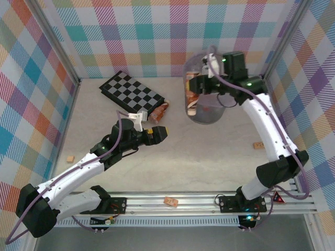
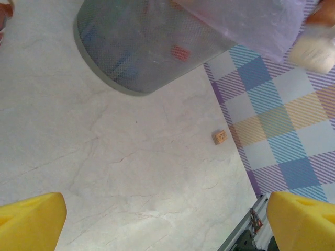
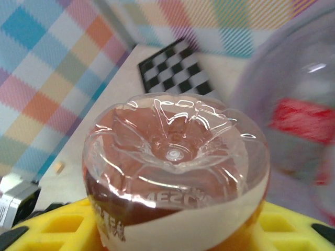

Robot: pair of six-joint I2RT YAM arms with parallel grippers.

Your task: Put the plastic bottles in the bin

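Overhead view, table centre as the dial.

- Orange-tan cube [image 1: 69, 158] at 8 o'clock, near the left wall, alone.
- Left gripper [image 1: 159, 134] near centre, pointing toward 3 o'clock. In the left wrist view the left gripper [image 2: 166, 219] has its yellow fingertips [image 2: 31, 222] at opposite frame edges. The jaws are wide apart with only bare tabletop between them.
- Checkerboard [image 1: 133, 94] lies flat at 11 o'clock.
- Loose bottle [image 1: 160, 111], with an orange-brown label, lies at the board's 4 o'clock corner, just beside it. Cannot tell if they touch.
- Second cube [image 1: 170, 201] at 6 o'clock, on the base rail [image 1: 199, 201] between the arm mounts.
- Pale-purple bin [image 1: 207, 107] at 1 o'clock. A blurred red patch [image 3: 306, 120] shows through its wall in the right wrist view, and red and blue patches show in the left wrist view [image 2: 180, 52].
- Right gripper [image 1: 201, 83] is at the bin's 10 o'clock rim, clamped on the held bottle [image 1: 192, 89]. In the right wrist view the yellow fingers [image 3: 57, 227] press both sides of the held bottle [image 3: 175, 167]. Its clear base faces the camera, and its label is brown and white.
- Third cube [image 1: 257, 145] at 3 o'clock, near the right wall.
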